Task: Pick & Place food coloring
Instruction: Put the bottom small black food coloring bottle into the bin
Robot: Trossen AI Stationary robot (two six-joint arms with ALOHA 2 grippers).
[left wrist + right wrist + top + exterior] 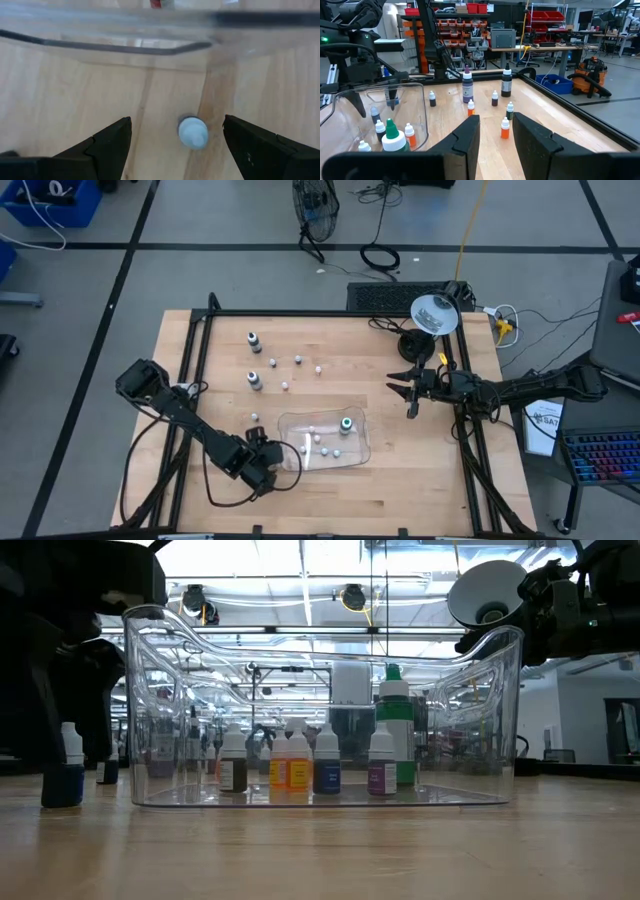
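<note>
A small blue food coloring bottle (65, 775) with a whitish cap (193, 132) stands upright on the wood table, just outside the clear tray's (364, 448) near left corner. My left gripper (177, 122) hangs open over it, pointing steeply down, one finger on each side and clear of the cap. In the tray stand several small bottles (300, 765) and a taller green-topped one (396, 730). Two dark bottles (253, 340) (255, 380) and several tiny ones (298, 360) stand on the table's far left part. My right gripper (410, 395) waits level at the right, open and empty.
A round lamp head (434, 313) and cables sit at the table's far right corner. A black frame rail (190, 370) runs along the table's edges. Bare wood lies between the tray and my right gripper (495, 135).
</note>
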